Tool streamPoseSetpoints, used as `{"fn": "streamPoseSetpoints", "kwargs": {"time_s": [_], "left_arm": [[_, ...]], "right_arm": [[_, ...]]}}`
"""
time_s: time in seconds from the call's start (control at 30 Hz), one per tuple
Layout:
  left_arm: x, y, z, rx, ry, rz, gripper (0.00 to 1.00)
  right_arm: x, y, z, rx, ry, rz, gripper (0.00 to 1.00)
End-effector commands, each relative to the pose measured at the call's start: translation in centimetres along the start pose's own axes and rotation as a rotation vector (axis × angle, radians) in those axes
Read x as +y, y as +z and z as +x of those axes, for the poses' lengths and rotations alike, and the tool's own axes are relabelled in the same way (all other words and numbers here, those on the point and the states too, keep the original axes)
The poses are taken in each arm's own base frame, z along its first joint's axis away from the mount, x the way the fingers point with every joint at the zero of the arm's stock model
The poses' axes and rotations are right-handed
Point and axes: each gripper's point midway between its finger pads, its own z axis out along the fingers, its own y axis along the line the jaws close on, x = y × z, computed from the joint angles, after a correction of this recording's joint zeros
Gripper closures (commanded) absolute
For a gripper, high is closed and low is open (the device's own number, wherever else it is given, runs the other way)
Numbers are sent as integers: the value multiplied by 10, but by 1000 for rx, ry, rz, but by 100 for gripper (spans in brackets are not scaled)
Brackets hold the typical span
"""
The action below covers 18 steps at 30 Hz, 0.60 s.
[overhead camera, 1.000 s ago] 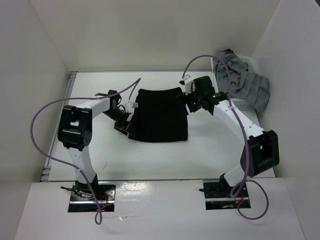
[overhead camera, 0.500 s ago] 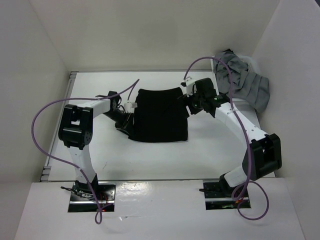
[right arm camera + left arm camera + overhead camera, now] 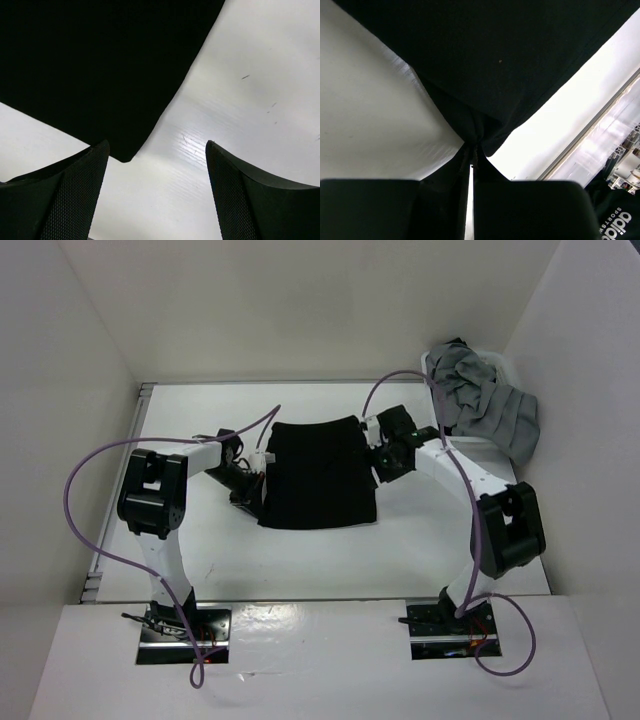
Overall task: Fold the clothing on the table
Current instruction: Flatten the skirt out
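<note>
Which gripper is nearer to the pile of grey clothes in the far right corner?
Right. The right gripper sits at the black clothing's right edge, toward the grey pile; the left gripper grips the clothing's left edge, farther off.

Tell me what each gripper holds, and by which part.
The left gripper pinches the clothing by its left edge, fabric bunched between the jaws. The right gripper is open at the clothing's right edge, holding nothing.

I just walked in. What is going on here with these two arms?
A robot is working on a black garment lying flat on the white table. The left fingers are shut on its left edge, bunching the fabric. The right fingers stand open at its right edge, gripping nothing. Grey clothes lie heaped at the far right corner.
</note>
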Motion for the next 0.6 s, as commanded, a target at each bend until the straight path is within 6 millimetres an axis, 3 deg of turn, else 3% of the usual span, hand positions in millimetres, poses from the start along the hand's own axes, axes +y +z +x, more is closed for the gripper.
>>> {"fn": "streamPoseSetpoints", "kwargs": {"time_s": [0.0, 0.17, 0.4, 0.57], "left_arm": [[1, 1, 6, 14, 29, -8, 98], [2, 2, 7, 14, 29, -8, 100], [2, 2, 7, 14, 29, -8, 100], [5, -1, 6, 1, 15, -2, 100]], "right_arm": [[3, 8, 17, 85, 12, 24, 18], [4, 32, 36, 175, 31, 10, 18], [16, 39, 52, 229, 9, -16, 23], [18, 39, 63, 260, 2, -29, 33]]}}
